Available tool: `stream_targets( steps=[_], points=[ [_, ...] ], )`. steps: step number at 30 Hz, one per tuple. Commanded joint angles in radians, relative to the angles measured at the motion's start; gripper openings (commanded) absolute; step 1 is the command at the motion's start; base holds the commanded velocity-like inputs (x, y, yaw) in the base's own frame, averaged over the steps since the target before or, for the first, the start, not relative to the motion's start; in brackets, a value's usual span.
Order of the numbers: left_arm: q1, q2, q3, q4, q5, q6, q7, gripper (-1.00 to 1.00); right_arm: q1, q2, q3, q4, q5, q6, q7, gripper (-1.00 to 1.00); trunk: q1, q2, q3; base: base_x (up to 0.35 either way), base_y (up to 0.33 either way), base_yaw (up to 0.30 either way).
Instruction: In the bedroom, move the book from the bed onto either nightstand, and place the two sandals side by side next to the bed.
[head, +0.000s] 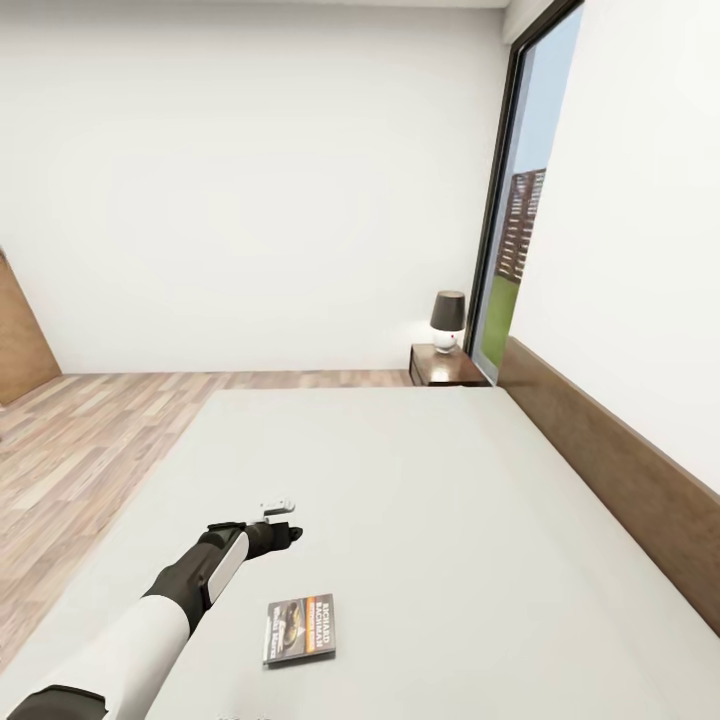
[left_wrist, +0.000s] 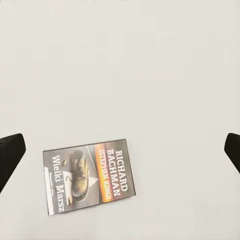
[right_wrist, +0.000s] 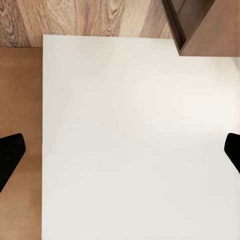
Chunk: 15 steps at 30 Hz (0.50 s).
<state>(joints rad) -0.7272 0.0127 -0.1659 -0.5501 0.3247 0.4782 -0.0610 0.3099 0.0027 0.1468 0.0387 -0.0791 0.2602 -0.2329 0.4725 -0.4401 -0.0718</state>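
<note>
A: Left gripper (head: 283, 531) is out over the large low bed's pale grey-white mattress (head: 450, 520), fingers spread wide, nothing between them.

B: And the thin dark-grey paperback book with the orange band (head: 299, 628)?

A: Flat on the mattress, near that gripper, on the side away from the small dark-brown wooden nightstand (head: 445, 366) at the bed's far corner.

B: Right gripper (right_wrist: 120, 150)?

A: Also wide apart, empty, over a pale surface.

B: Risks?

A: A book that flat probably resists pinching; the tips might shove it along or press it into the mattress.
</note>
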Motion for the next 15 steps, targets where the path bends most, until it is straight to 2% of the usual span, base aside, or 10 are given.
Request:
stream_targets(
  steps=[1,9,15],
  points=[
    [-0.001,0.001,-0.005,-0.002,0.002,0.004,0.0,1.0,0.0,0.0,0.008,-0.002,-0.008,0.005,-0.003,1.0,0.001,-0.002,-0.003,0.0,0.0,0.085],
    [-0.001,0.001,-0.005,-0.003,0.002,0.004,0.0,1.0,0.0,0.0,0.009,-0.001,-0.008,0.01,0.001,1.0,0.001,-0.002,-0.013,0.0,0.0,0.09],
    [-0.001,0.001,-0.006,-0.005,0.002,0.003,0.0,1.0,0.0,0.0,0.01,0.0,-0.008,0.012,0.002,1.0,0.001,-0.002,-0.022,0.0,0.0,0.033]
  ],
)
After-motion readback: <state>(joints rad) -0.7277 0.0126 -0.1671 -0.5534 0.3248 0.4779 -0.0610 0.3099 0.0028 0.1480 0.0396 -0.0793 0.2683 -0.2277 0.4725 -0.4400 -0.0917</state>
